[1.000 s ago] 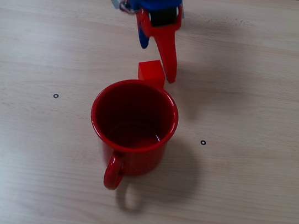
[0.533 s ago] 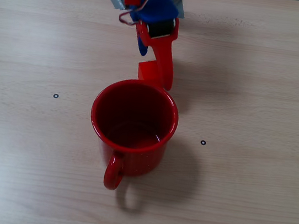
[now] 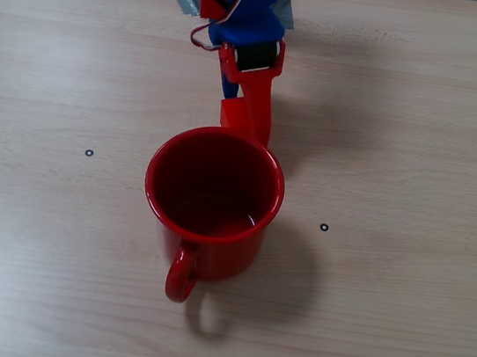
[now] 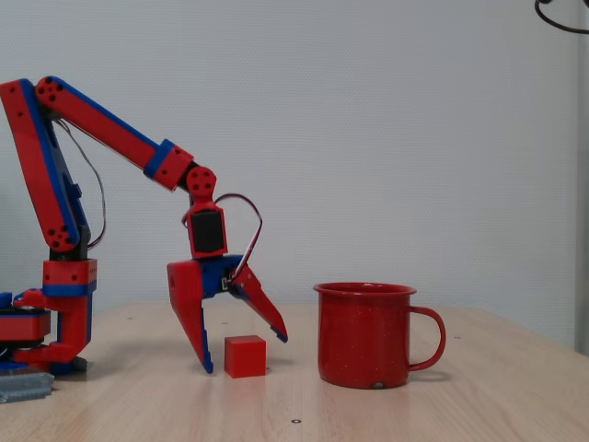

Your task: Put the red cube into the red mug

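Two jaws stand wide on the gripper (image 4: 241, 354), straddling the red cube (image 4: 245, 355) on the tabletop (image 3: 378, 322), not yet closed. From overhead the cube sits at the red mug's (image 3: 213, 198) twelve o'clock, so a lifted cube could clip the rim. No writing visible anywhere.

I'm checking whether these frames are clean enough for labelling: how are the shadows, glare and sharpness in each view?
In the overhead fixed view, the red mug throws a soft shadow to its lower right on the table, and a small glint shows inside its bowl; everything is sharp. In the side fixed view, lighting is even, shadows are faint, and the red cube and gripper are crisp against the plain wall.
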